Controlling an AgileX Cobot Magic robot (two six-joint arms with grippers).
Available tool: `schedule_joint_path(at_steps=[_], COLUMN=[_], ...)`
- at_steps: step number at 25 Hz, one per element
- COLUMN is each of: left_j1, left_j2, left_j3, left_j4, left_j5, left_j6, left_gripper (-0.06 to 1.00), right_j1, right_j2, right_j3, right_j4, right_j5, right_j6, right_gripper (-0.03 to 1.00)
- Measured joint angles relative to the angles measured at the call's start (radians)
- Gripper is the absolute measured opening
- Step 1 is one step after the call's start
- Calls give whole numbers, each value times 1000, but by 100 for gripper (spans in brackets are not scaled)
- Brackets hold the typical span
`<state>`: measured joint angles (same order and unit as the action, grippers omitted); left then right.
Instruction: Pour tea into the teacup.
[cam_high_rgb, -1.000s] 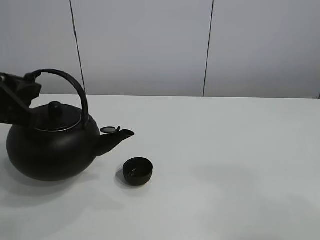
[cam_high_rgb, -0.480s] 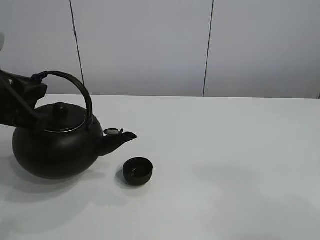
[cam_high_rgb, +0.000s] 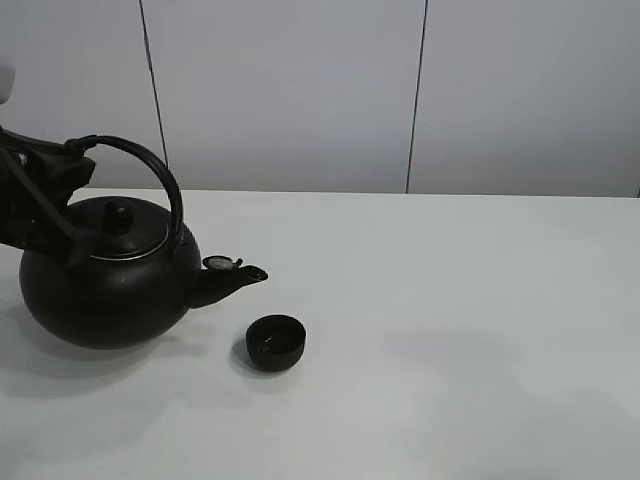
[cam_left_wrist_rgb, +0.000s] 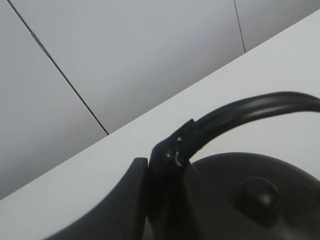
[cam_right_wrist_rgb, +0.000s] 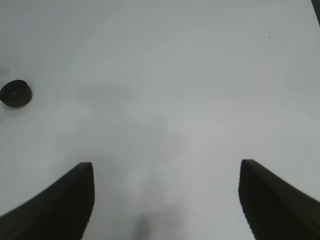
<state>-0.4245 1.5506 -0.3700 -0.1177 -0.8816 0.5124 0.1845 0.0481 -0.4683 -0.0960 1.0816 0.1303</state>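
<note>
A big black kettle with an arched handle hangs at the left of the white table, its spout pointing right. My left gripper is shut on the handle's left end; the left wrist view shows its fingers clamped on the handle above the lid knob. The small black teacup stands just below and right of the spout; it also shows in the right wrist view. My right gripper is open and empty over bare table, out of the exterior view.
A grey panelled wall stands behind the table. The spout's small flap lid is tipped open.
The kettle has shifted a little left and tilted, its spout dipping lower toward the teacup. The teacup and right gripper have not moved.
</note>
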Motion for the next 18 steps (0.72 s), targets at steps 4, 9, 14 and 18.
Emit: schedule_joint_path(at_steps=[4, 9, 14, 18], left_j1=[0, 0, 0, 0], left_j2=[0, 0, 0, 0], left_j3=[0, 0, 0, 0], left_j4=[0, 0, 0, 0], left_j5=[0, 0, 0, 0], left_j6=[22, 58, 59, 59], left_gripper=[12, 12, 12, 12], right_j1=[0, 0, 0, 0], right_j2=[0, 0, 0, 0], right_j3=[0, 0, 0, 0], right_j4=[0, 0, 0, 0], right_j5=[0, 0, 0, 0], right_j6=[0, 0, 0, 0], right_gripper=[55, 55, 55, 55])
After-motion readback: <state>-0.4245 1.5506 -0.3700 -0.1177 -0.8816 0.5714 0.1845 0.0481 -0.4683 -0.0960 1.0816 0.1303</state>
